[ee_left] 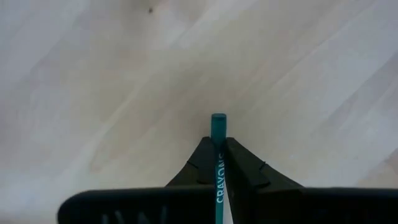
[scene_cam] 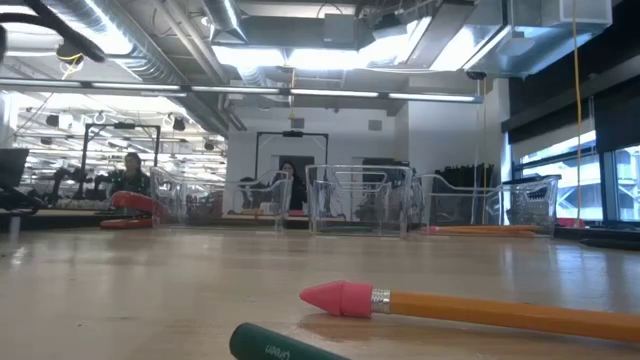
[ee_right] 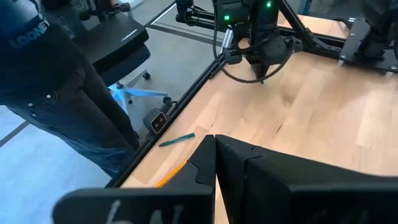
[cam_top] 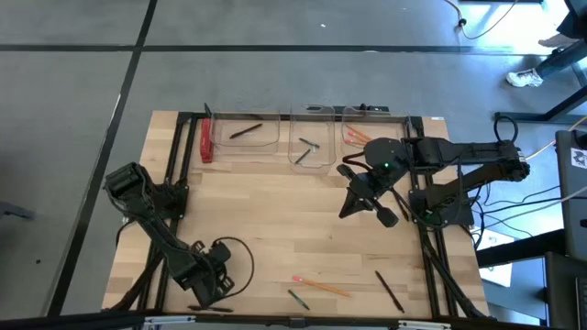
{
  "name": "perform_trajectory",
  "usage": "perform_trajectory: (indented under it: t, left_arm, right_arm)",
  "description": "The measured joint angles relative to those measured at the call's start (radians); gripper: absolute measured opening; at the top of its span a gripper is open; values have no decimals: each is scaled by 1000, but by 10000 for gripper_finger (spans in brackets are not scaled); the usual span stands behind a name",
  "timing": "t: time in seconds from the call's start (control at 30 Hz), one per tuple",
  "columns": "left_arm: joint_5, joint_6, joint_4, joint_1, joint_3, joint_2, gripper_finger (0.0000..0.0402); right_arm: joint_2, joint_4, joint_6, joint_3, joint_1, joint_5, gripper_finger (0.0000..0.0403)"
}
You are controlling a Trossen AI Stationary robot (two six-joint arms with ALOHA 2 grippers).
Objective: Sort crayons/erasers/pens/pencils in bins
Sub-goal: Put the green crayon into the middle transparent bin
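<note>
My left gripper (cam_top: 220, 277) is near the table's near left corner, pointing down, and is shut on a teal-green crayon (ee_left: 219, 124). It also shows in the right wrist view (ee_right: 261, 68). My right gripper (cam_top: 346, 212) hangs shut and empty over the table's right half, in front of the bins. Three clear bins stand along the far edge: the left one (cam_top: 243, 134) holds a black pen, the middle one (cam_top: 312, 139) crayons, the right one (cam_top: 367, 128) orange pencils. A pencil (cam_top: 321, 286), a crayon (cam_top: 298, 298) and two pens (cam_top: 390, 291) lie flat near the near edge. My left gripper pinches the crayon between its two fingers, and the crayon lies along them. Its flat end (ee_left: 219, 119) sticks out a little past the fingertips, and its lettered shaft (ee_left: 220, 186) runs back between them. The fingers come from above and point down at the table.
A thick red bar (cam_top: 206, 142) lies left of the left bin. A black frame (cam_top: 174, 183) runs along the table's sides. In the low view a pencil with a pink eraser (scene_cam: 480, 308) and a green crayon (scene_cam: 280, 345) lie close. A person (ee_right: 56, 81) stands beyond the near edge.
</note>
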Motion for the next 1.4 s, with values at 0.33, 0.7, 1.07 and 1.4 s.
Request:
perform_trajectory:
  t: [0.33,0.7,1.07,1.4]
  left_arm:
    - [3,188,28,128,1,-2,2]
    - [-11,463,119,308,2,-58,2]
    - [-72,807,139,551,3,-245,3]
    - [-27,1172,383,839,3,-327,3]
  right_arm:
    - [0,0,0,0,0,8,6]
    - [0,-1,0,0,0,46,6]
    - [0,-55,0,0,0,142,6]
    - [0,-146,0,0,0,315,6]
